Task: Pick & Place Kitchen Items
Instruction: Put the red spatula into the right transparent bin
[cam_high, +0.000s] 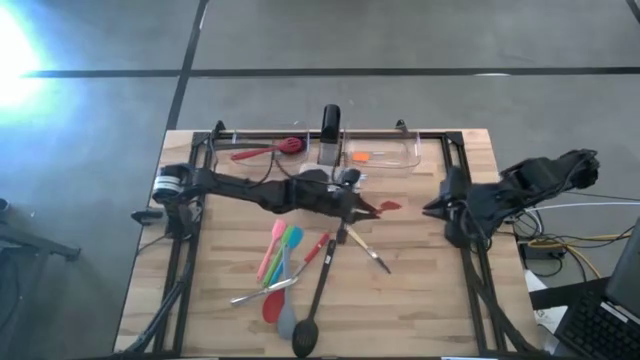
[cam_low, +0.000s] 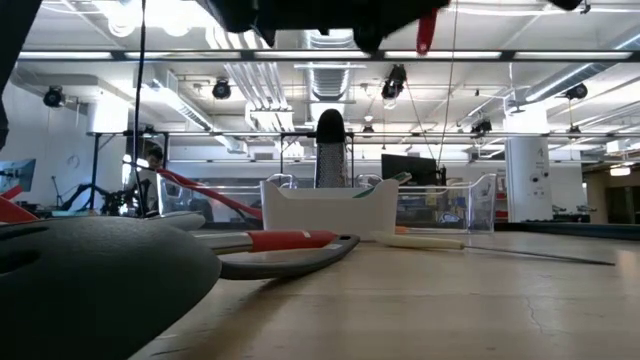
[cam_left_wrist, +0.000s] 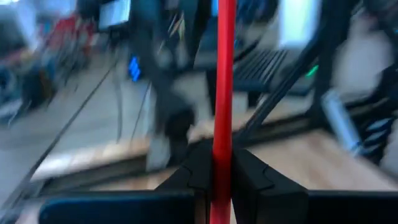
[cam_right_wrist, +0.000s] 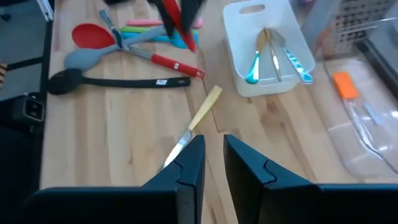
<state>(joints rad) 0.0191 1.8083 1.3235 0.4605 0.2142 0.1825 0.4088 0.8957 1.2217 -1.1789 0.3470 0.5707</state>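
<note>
Fingers of the left gripper pinch a red spatula by its handle, raised above mid-table. Right gripper is moving at the table's right edge, jaws slightly apart, empty, a wooden-handled knife lying just ahead.

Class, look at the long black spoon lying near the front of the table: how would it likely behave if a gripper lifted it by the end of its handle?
The black spoon has a long slim handle and a broader bowl, so it would probably droop bowl-first. It looks rigid and light, unlikely to flop. Lying flat, it probably won't roll.
</note>
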